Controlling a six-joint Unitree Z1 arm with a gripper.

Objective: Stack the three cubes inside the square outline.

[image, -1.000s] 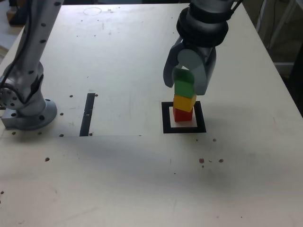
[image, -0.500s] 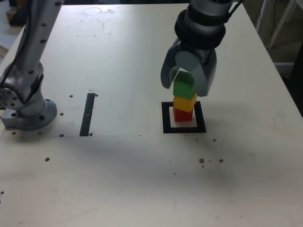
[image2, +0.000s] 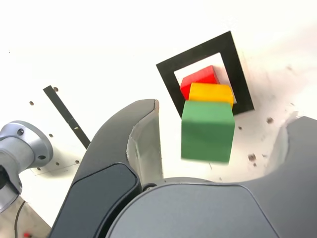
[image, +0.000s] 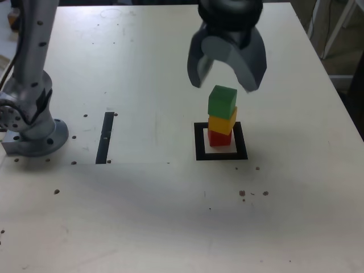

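A red cube [image: 219, 138] sits in the pale centre of the square outline [image: 198, 143]. On it rests a yellow cube [image: 222, 124], and a green cube [image: 222, 102] tops the stack. The wrist view shows the same stack: green cube [image2: 207, 130], yellow cube [image2: 211, 92], red cube [image2: 198, 78], square outline [image2: 168, 78]. My gripper [image: 226, 83] hangs open just above the green cube, its jaws spread wide on either side and apart from it. Nothing is held.
A straight black tape strip [image: 105, 137] lies on the pale table toward the exterior view's left. The arm's grey base [image: 31, 133] stands at the far left edge. Small dark specks dot the table [image: 170, 216].
The gripper opened, let go of the green cube and rose clear of it. The green cube stays on top of the yellow one.
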